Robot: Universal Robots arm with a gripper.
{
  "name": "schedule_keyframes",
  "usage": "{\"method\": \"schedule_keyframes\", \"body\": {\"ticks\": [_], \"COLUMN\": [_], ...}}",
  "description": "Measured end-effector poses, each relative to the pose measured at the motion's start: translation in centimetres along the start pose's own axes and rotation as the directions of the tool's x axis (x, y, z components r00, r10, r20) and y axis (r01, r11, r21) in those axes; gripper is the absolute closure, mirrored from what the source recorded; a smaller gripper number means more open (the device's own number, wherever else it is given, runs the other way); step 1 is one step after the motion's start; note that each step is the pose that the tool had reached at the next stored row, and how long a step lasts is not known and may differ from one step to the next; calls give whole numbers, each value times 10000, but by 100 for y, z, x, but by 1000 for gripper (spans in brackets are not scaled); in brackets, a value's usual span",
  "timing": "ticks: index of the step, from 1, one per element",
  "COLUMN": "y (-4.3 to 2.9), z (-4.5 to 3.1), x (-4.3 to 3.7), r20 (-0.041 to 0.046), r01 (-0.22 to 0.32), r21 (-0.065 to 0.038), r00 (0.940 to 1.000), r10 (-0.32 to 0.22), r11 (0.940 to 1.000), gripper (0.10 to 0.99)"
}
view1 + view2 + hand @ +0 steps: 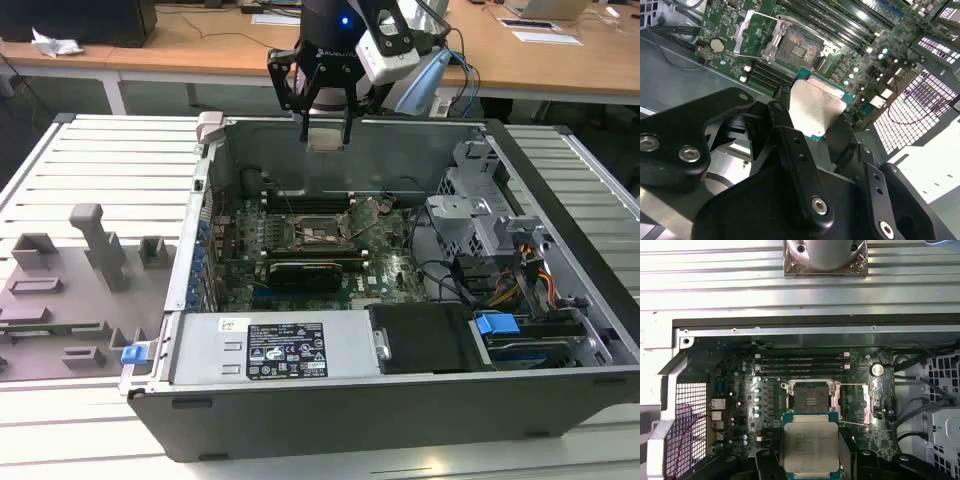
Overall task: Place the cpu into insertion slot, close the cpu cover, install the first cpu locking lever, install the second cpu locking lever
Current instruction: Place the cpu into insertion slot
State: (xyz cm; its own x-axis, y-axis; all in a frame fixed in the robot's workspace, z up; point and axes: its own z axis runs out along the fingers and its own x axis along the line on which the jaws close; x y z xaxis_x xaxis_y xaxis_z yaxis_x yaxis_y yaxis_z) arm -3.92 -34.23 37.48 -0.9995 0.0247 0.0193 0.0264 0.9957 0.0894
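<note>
My gripper (326, 132) hangs over the board in the open computer case, shut on the cpu (327, 136), a small square chip with a silvery top. In both wrist views the cpu (817, 107) (810, 445) sits flat between the black fingers (790, 145), high above the green board. The insertion slot (318, 228) (799, 50) (811, 400) lies bare in the middle of the board, a dark square recess with a metal rim. The cpu cover (754, 35) (860, 402) is swung open and lies beside the slot.
The case's metal walls (400, 150) ring the board. Long black memory slots (802, 362) run beside the socket, and a black card (310, 272) lies in front of it. A grey power supply (270, 350) and a drive cage (500, 250) fill the front and the exterior view's right. Grey fixtures (70, 280) stand outside.
</note>
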Motion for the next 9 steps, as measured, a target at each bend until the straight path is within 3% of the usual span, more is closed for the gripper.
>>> {"method": "schedule_keyframes", "body": {"ticks": [5, 7, 9], "y": [-28, -29, -29], "z": [-1, 0, 7], "x": [0, -1, -1], "r20": [13, 40, 105], "r01": [-132, -454, -1191], "r21": [-3, -5, -25], "r00": [9999, 9990, 9928], "r10": [132, 454, 1192], "r11": [9999, 9990, 9929], "gripper": [557, 557, 557]}}
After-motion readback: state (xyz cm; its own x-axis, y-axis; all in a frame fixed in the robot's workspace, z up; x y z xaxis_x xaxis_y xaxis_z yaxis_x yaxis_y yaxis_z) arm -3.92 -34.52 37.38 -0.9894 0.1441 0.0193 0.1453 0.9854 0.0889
